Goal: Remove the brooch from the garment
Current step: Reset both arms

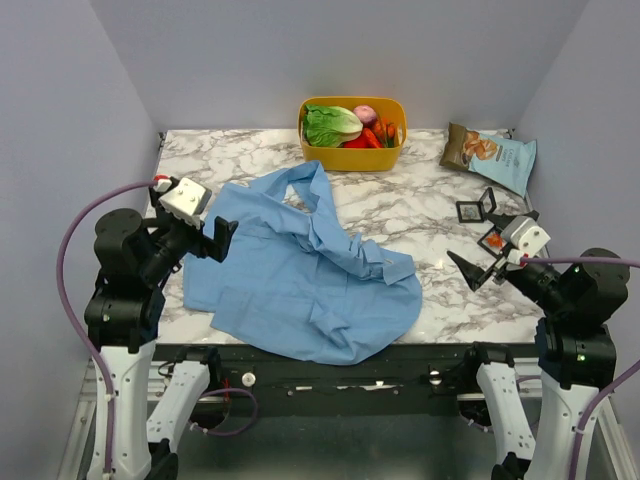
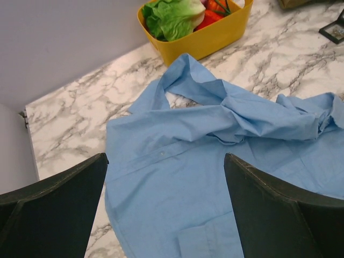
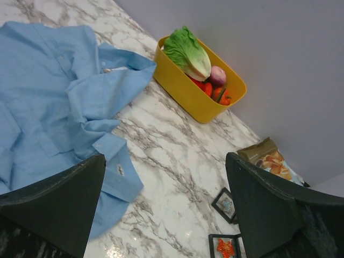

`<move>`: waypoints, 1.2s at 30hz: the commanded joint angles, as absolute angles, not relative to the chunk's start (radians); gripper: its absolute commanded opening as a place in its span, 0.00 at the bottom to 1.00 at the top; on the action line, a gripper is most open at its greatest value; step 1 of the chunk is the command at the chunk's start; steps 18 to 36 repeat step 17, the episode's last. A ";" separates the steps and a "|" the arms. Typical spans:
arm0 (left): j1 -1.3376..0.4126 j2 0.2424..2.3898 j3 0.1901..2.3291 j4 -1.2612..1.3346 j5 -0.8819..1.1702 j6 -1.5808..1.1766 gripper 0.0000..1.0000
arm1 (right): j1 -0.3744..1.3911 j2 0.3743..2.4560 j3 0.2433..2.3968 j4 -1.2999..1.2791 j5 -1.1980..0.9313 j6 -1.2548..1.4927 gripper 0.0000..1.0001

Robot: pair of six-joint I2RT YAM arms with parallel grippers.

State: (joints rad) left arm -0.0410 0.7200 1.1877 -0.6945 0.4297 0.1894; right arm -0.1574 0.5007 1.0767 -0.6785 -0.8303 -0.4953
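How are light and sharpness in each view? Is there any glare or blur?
Top external view: soft, even light, the shirt sharp, shadows faint. Left wrist view: shirt folds sharp, the left fingers near the lens dark and without detail. Right wrist view: faint sheen on the marble table near the bottom edge, right fingers equally dark.

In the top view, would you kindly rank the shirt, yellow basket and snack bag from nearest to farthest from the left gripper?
1. Shirt, beside the left gripper.
2. Yellow basket, far middle.
3. Snack bag, far right.
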 commanded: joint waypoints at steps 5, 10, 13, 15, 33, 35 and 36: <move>-0.037 0.654 1.109 -0.707 0.445 0.183 0.99 | -0.161 0.442 1.034 -0.765 -0.893 -0.439 1.00; -0.037 0.649 1.098 -0.709 0.451 0.183 0.99 | -0.161 0.428 1.019 -0.776 -0.885 -0.440 1.00; -0.037 0.647 1.098 -0.709 0.466 0.183 0.99 | -0.163 0.426 1.022 -0.776 -0.882 -0.442 1.00; -0.037 0.644 1.094 -0.709 0.477 0.178 0.99 | -0.163 0.426 1.022 -0.776 -0.882 -0.442 1.00; -0.037 0.641 1.095 -0.709 0.477 0.178 0.99 | -0.161 0.422 1.023 -0.778 -0.887 -0.439 1.00; -0.037 0.641 1.095 -0.709 0.477 0.178 0.99 | -0.161 0.422 1.023 -0.778 -0.887 -0.439 1.00; -0.037 0.641 1.095 -0.709 0.477 0.178 0.99 | -0.161 0.422 1.023 -0.778 -0.887 -0.439 1.00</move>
